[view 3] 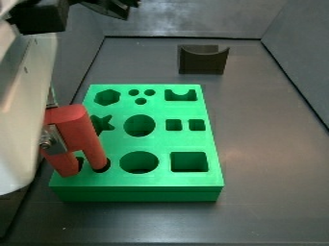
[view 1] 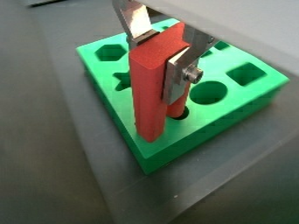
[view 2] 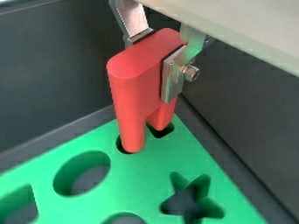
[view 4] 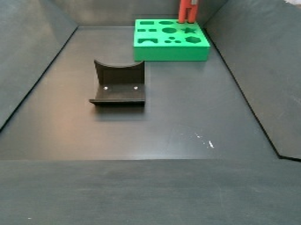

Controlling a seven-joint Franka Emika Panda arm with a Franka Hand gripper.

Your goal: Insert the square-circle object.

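The dark floor (view 4: 141,132) of the enclosure is mostly bare, with the green board (view 3: 161,178) pushed toward one end and a dark block with a curved notch (view 4: 118,85) sitting well apart from it, out of the way. The board is cut with shaped holes, a star (view 2: 190,194), a round one (view 2: 84,171), squares and others, and the corner slot (view 2: 149,133) is where the action is. The gripper (view 1: 163,54) hangs right over that corner, its silver fingers (view 1: 184,68) closed on the upper part of the square-circle object (view 1: 152,83), a bright red peg held upright with its lower end still just above the slot, as both wrist views show. From where I stand, the worry is alignment: the peg has one rounded side and one square-edged side, so if it is twisted even slightly against the slot's outline it could bind on the rim partway down. Pushing harder then might tilt the peg in the pads, or shove the board along the floor, since I can't tell whether anything holds it down. Letting go too early could leave the peg standing proud and leaning in the hole.
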